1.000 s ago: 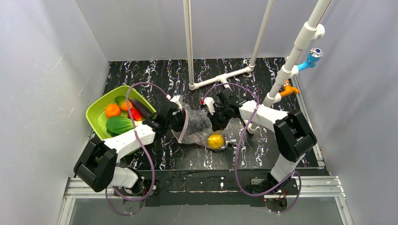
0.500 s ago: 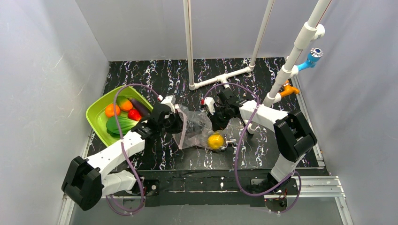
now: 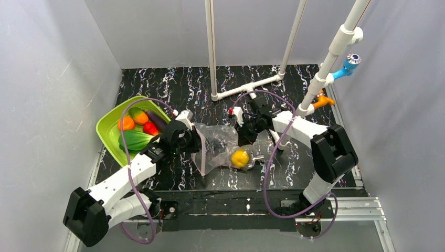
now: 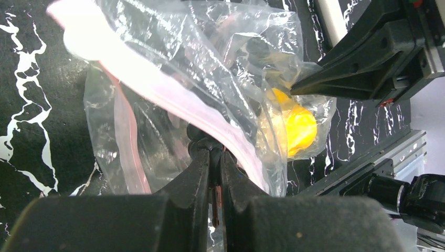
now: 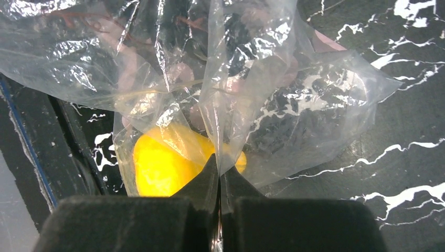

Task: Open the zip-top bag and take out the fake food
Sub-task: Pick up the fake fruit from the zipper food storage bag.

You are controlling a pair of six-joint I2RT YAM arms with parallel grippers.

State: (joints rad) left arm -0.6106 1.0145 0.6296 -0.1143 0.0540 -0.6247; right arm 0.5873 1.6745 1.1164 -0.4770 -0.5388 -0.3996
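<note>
Left gripper (image 4: 215, 157) clamps the zip-top bag (image 3: 212, 137) at its pink strip, right gripper (image 5: 219, 167) pinches film beside the lemon (image 3: 240, 158); room on the table (image 3: 173, 84) behind, green tray (image 3: 105, 135) hugging the left edge

Lemon (image 5: 157, 165) dim behind crinkled film of the zip-top bag (image 5: 304, 105), its lower part behind the right gripper's fingers.

We set the top camera above and behind the arm bases (image 3: 308, 202); it looks down and forward over the whole desk (image 3: 183, 84) from afar. The wrist cameras look along the left claw (image 4: 214, 152) and right claw (image 5: 219, 168) at close range. All three views share the zip-top bag (image 3: 218, 140) and the yellow lemon (image 3: 240, 158).
</note>
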